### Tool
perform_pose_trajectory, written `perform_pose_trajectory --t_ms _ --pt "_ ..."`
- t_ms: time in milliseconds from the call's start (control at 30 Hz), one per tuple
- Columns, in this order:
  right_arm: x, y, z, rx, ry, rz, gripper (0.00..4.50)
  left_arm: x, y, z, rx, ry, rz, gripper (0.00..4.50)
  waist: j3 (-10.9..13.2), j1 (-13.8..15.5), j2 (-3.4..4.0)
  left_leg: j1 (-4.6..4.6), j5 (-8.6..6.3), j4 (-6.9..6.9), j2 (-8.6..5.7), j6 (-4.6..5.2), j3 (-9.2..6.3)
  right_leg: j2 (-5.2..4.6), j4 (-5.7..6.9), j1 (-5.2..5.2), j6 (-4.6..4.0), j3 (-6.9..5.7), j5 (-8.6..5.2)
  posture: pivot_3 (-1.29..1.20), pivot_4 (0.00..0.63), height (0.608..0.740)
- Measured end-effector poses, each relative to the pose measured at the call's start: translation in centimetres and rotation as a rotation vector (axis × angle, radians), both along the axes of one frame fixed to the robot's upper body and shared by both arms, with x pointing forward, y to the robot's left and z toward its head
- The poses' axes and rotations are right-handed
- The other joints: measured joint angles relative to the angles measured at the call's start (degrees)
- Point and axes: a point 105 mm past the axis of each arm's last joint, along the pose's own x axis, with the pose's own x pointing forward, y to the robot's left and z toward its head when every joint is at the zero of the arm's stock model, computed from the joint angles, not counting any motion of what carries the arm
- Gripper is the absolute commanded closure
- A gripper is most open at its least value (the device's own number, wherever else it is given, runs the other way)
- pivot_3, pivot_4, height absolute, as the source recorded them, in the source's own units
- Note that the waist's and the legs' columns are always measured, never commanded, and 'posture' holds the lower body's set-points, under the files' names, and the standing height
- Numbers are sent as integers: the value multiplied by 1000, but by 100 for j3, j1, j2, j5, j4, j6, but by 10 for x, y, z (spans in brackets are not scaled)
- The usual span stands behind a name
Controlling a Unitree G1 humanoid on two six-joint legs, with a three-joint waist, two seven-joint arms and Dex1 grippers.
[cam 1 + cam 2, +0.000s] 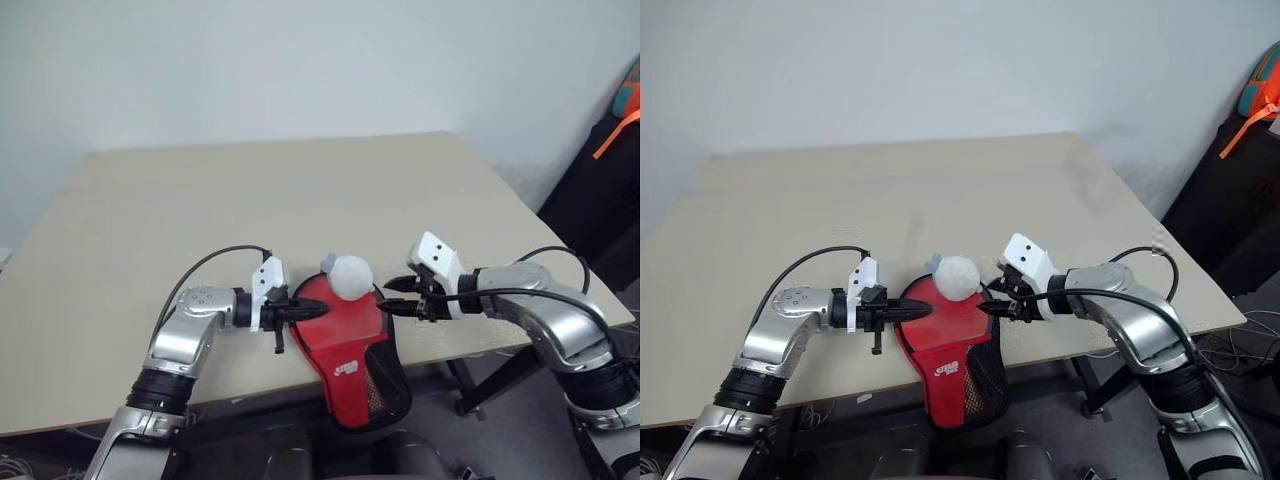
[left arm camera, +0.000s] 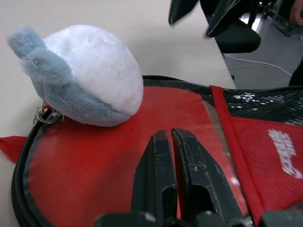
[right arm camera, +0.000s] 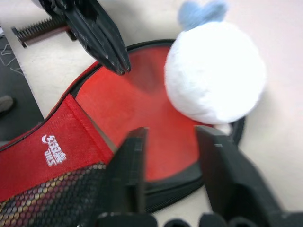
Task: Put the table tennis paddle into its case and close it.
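From our head views, the case [image 1: 352, 362] lies closed at the near edge of the table [image 1: 250, 200], its round end on the tabletop and its narrow handle end hanging past the edge, so we judge it was left there within easy reach of both arms. A whitish plush ball [image 1: 350, 276] sits on the round end. Our left gripper [image 1: 308, 311] hangs over the case's left rim with its tips pressed together, and our right gripper [image 1: 396, 295] hangs at the right rim, parted and holding nothing. We see the paddle's red face in the round end, so we judge it is already inside. In our left wrist view, the black fingers [image 2: 158, 175] lie side by side over the paddle's red face with nothing visibly caught between them; the plush ball, with a grey-blue tuft, rests by a metal ring near the black edging. In our right wrist view, the fingers [image 3: 130, 175] stand apart above the case's rim, and we see the red fabric, white logo and black mesh pocket, with the left gripper's tips across from them.
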Motion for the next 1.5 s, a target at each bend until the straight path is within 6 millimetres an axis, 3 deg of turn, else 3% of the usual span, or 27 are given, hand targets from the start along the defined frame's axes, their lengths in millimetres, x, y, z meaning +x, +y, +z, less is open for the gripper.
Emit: perform_pose_trajectory --t_ms 133,167,433,667,1367,1500 --pt "10 -1 10 -2 -38 -10 168 4 -9 -14 3 19 32 4500 -1 0 -1 1 5 0 -9 -7 1 1 0 2 0 -1 0 0 0 706" --pt "13 -1 11 -1 -43 -17 80 6 -10 -16 13 16 40 4500 -1 1 0 -1 10 0 -12 -15 3 1 0 0 0 -1 1 0 0 706" --pt "50 12 1 14 -61 -111 80 17 -21 -22 16 -11 83 4500 -1 -8 0 -2 11 -1 -17 -19 10 4 1 -3 0 2 1 0 0 706" --pt "64 27 -15 20 -13 -144 80 16 -22 -25 13 -3 86 4500 -2 -13 3 -1 12 -1 -16 -20 13 5 2 -3 0 4 2 0 0 706" --pt "62 65 -40 20 61 -73 80 10 -17 -35 16 16 76 4500 -58 -17 77 18 8 -10 -16 -25 21 11 1 3 1 11 1 0 0 706" --pt "63 71 -44 15 68 -67 1027 9 -17 -35 16 20 68 4500 -64 -17 84 20 8 -13 -16 -26 22 11 1 3 1 12 1 0 0 706"
